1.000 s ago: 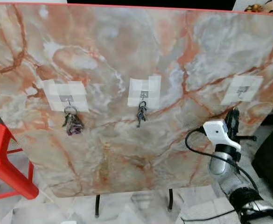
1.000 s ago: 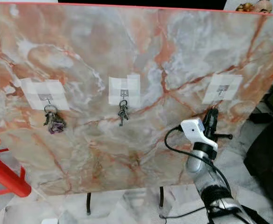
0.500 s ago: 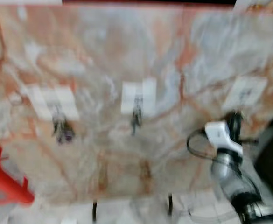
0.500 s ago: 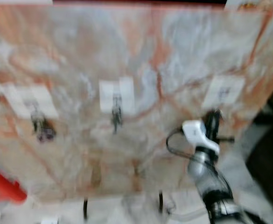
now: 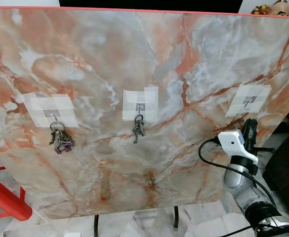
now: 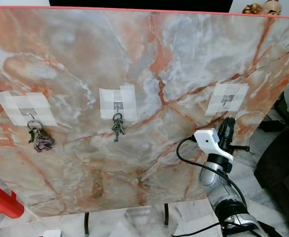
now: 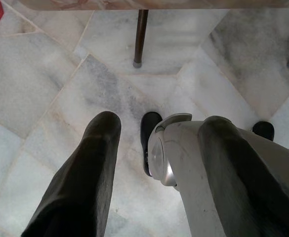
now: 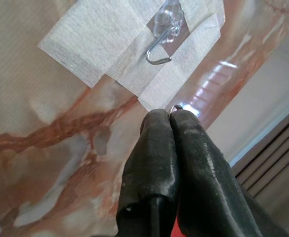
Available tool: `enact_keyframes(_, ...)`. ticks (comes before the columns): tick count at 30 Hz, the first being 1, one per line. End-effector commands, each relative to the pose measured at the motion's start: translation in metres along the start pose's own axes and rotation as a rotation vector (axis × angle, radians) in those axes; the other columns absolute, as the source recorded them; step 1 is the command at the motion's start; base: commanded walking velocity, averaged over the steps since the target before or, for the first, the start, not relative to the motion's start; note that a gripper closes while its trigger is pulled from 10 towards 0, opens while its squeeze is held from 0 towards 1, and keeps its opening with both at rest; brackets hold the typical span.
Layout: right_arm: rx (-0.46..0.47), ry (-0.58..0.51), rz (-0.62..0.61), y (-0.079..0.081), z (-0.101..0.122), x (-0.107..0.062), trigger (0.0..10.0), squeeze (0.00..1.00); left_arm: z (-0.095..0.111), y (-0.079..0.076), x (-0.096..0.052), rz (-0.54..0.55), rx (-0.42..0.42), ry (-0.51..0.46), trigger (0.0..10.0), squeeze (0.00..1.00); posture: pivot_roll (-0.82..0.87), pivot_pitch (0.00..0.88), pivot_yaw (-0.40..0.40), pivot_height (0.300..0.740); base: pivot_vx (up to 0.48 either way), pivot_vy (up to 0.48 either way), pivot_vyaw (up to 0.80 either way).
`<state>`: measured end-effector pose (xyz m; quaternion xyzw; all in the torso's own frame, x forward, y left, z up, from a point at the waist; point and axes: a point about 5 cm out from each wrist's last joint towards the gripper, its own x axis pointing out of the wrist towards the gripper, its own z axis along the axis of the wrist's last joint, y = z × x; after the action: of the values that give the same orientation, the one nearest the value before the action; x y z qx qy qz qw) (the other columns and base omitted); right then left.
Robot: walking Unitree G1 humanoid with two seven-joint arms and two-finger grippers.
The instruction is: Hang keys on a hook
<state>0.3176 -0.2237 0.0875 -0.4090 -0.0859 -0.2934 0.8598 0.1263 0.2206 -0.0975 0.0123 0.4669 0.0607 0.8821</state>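
We see a bare silver hook [image 8: 159,52] on white tape, upper centre of the right wrist view — below it, a sliver of key ring [image 8: 174,107] pinched at the fingertips.

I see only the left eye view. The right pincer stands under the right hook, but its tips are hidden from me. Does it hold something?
Observer: In the right wrist view the right pincer is pressed shut, and a small metal ring peeks out between its tips. The rest of what it holds is hidden.
Operator: Is the hook free?
Observer: Yes. The right hook is bare, its open end curling up, and the ring sits just short of it, not yet on it.
Operator: And the left arm?
Observer: The left pincer hangs idle and open over the marble floor, near the board's leg.
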Motion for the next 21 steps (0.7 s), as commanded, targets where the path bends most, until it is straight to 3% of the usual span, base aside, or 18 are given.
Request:
enact_keyframes(1,0.008,-0.037,-0.029,-0.004,0.009,0.008,10.0,0.00,-0.008,-0.006,-0.001,-0.027,0.014,0.036,10.0,0.00,0.02,0.000,-0.079,0.740,0.000,0.000,0.00)
enact_keyframes(21,0.019,-0.088,-0.039,-0.005,0.021,0.016,10.0,0.00,-0.007,-0.006,-0.001,-0.027,0.016,0.034,10.0,0.00,0.02,0.000,-0.078,0.740,0.000,0.000,0.00)
